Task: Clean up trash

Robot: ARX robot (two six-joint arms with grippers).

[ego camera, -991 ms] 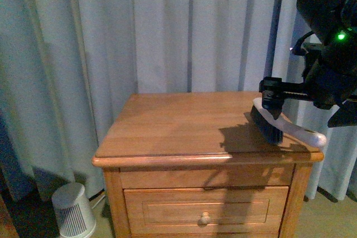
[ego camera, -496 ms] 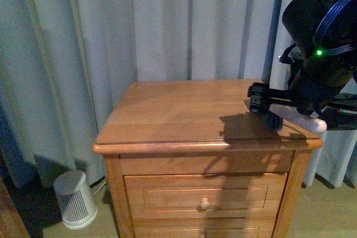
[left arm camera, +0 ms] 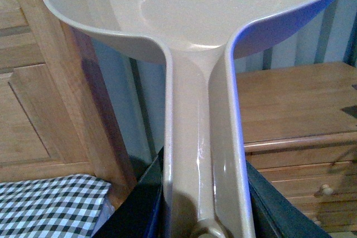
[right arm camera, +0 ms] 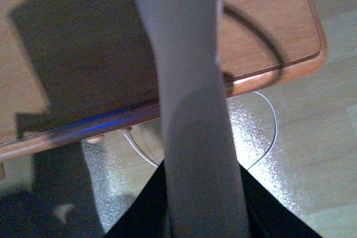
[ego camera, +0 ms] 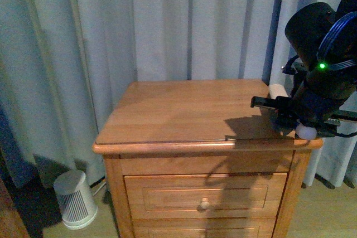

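Right pincer point(ego camera: 285, 116) clamps brush handle point(right arm camera: 184, 54) over desk point(ego camera: 178, 115) right front corner; left pincer point(left arm camera: 203, 210) grips dustpan point(left arm camera: 184, 4). Trash wad — in no view. Find it first, then sweep toward dustpan held at desk edge.

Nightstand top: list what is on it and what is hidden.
Where it shows, the top is bare wood. The right hand holds a brush over its right front corner. The arm and its shadow cover that corner, so anything small there is hidden.
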